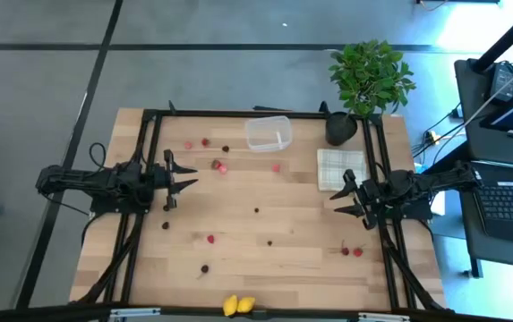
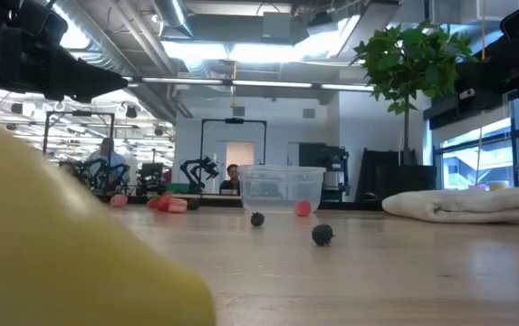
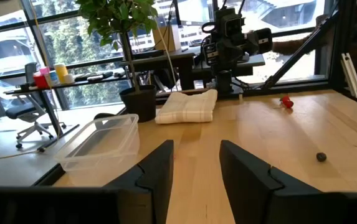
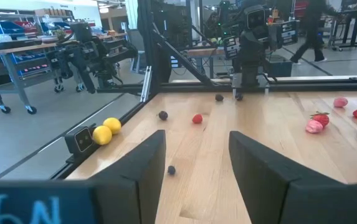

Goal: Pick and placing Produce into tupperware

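The clear tupperware (image 1: 268,133) stands on its base at the table's far middle; it also shows in the low view (image 2: 282,188) and the left wrist view (image 3: 100,142). Small red berries (image 1: 210,239) and dark round pieces (image 1: 204,267) lie scattered over the wooden table. Two yellow lemon pieces (image 1: 238,305) lie at the near edge and also show in the right wrist view (image 4: 106,130). My left gripper (image 1: 180,174) is open and empty at the table's left. My right gripper (image 1: 344,199) is open and empty at the right.
A beige checked cloth (image 1: 341,168) lies at the far right, next to a black pot (image 1: 341,128) with a green plant (image 1: 371,76). A black frame runs along the table's edges (image 1: 238,114). People show in the room beyond the table.
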